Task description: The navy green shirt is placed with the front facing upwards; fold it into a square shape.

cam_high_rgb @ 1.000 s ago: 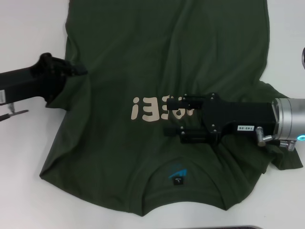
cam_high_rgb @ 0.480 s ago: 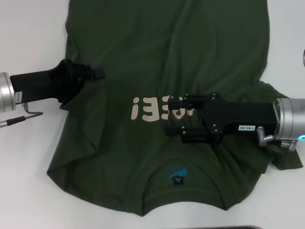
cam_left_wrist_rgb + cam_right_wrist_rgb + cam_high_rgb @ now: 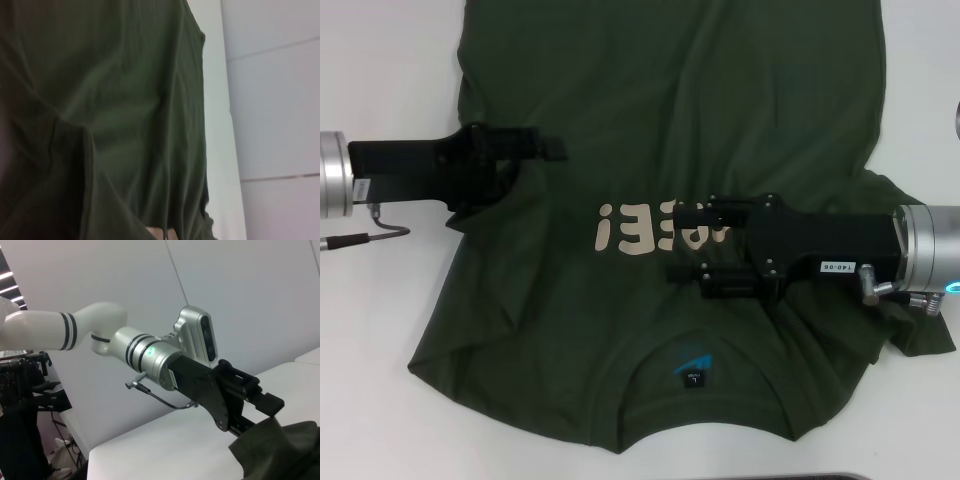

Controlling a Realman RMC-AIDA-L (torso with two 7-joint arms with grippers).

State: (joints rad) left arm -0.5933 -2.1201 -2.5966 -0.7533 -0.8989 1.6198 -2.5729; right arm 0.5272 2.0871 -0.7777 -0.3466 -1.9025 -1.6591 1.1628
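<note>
The navy green shirt lies front up on the white table, collar and blue neck label toward me, cream letters on the chest. My left gripper is over the shirt's left part, opening at a fold of the left side, which is drawn inward. The right wrist view shows that left gripper with dark cloth hanging from it. My right gripper rests open over the right end of the letters, hiding some of them. The left wrist view is mostly filled with shirt cloth.
Bare white table shows left and right of the shirt. A dark strip runs along the near table edge. Dark equipment stands beyond the table on my left side.
My left gripper has moved right, toward the shirt's middle, dragging the left side of the shirt inward with it. The right gripper has stayed in place.
</note>
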